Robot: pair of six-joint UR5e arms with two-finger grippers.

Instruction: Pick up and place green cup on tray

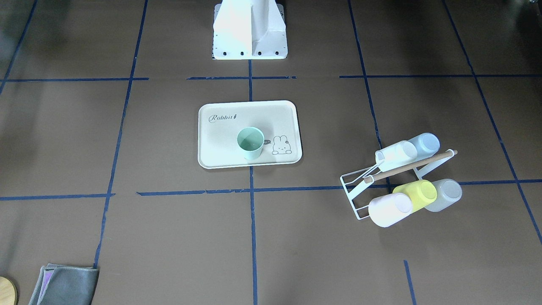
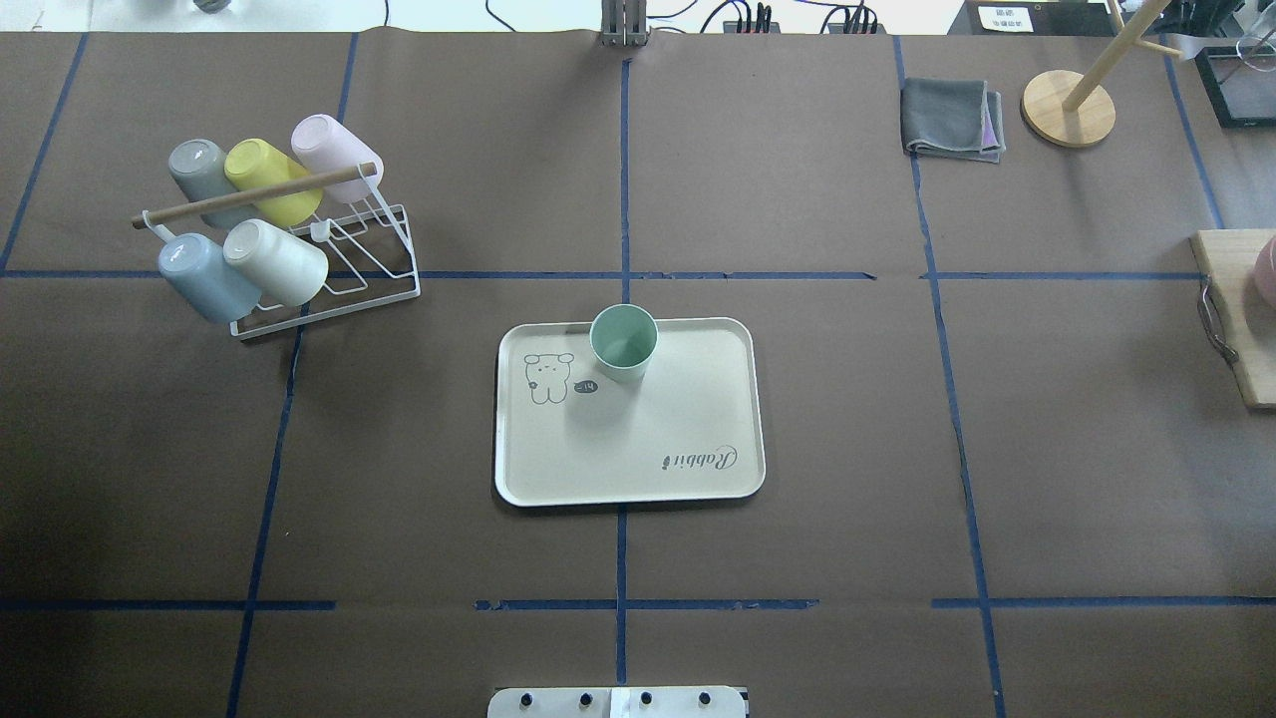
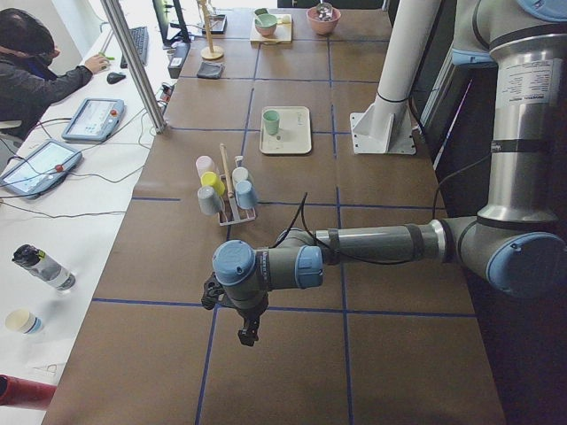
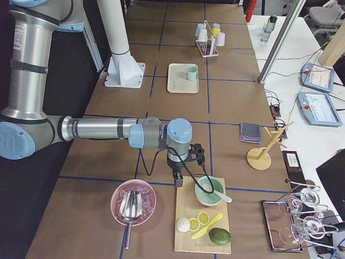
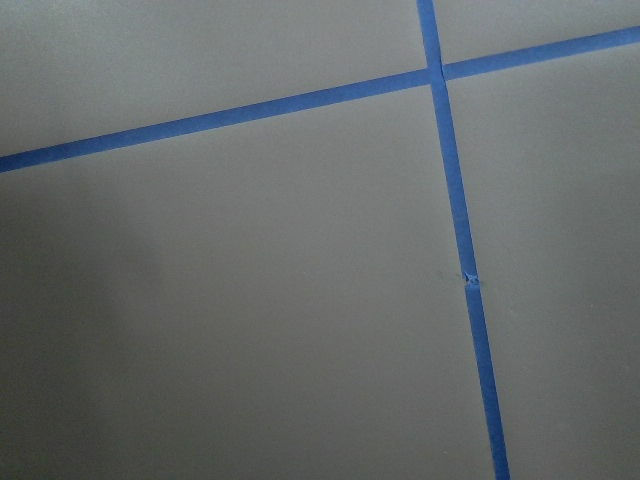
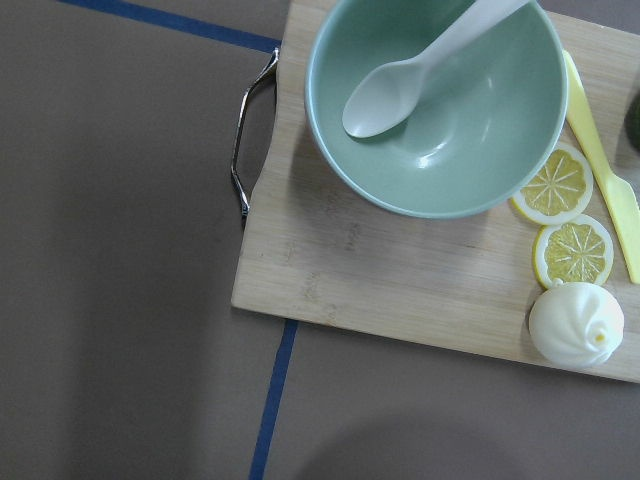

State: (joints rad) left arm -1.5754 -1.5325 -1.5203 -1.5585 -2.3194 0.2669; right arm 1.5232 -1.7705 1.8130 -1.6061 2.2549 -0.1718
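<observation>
We've got the green cup (image 1: 250, 143) upright on the tray (image 1: 220, 140) mid-frame, seemingly delivered; left tool (image 3: 249, 335) and right tool (image 4: 179, 182), both empty, can't tell if they're open or closed.

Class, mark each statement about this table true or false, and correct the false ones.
1. The green cup stands upright on the tray. True.
2. The cup covers the tray's "Rabbit" script. False: it stands beside the bunny drawing; the script is uncovered.
3. Five cups hang on the rack. True.
4. A gripper holds the green cup. False: the left gripper and right gripper hover at opposite table ends.
5. A spoon rests in the bowl. True.
</observation>
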